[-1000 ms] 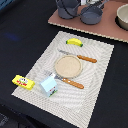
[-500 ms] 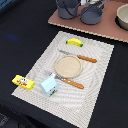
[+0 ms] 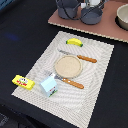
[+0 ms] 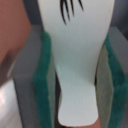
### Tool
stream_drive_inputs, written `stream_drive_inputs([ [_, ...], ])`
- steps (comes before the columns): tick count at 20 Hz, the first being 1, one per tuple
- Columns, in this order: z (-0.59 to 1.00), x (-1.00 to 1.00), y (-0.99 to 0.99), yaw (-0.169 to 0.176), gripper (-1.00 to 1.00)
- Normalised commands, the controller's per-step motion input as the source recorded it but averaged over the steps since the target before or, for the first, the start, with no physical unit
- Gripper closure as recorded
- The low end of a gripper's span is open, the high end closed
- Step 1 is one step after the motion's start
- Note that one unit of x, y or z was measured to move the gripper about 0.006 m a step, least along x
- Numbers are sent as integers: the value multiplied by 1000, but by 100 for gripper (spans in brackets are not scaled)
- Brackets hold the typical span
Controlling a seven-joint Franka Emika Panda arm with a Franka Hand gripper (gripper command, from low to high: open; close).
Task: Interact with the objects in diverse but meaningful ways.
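In the wrist view a small white bottle [image 4: 75, 60] with black marks stands between two green pads [image 4: 42, 85], which press on its wide part from both sides. My gripper [image 4: 76, 100] is shut on it. In the exterior view only a white bit of the gripper [image 3: 94, 3] shows at the top edge, over two dark grey handled pots [image 3: 91, 14]. On the placemat [image 3: 95, 95] lie a yellow banana [image 3: 74, 42], a pale-blue and white milk carton [image 3: 49, 85] and, across its edge, a yellow packet [image 3: 23, 82].
A round tan plate [image 3: 68, 65] sits mid-placemat between two orange-handled utensils [image 3: 80, 58] [image 3: 70, 81]. The pots stand on a brown board [image 3: 107, 29] at the back, with a pale bowl [image 3: 123, 17] at the exterior view's right. The table is black.
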Motion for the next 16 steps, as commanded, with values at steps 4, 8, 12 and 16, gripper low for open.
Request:
stream_drive_inputs([
  [4, -176, 140, 104, 0, -100],
  [8, -178, 103, 90, 0, -100],
  [12, -19, 96, 138, 0, -100],
  [16, 950, -74, 166, -3, -100],
])
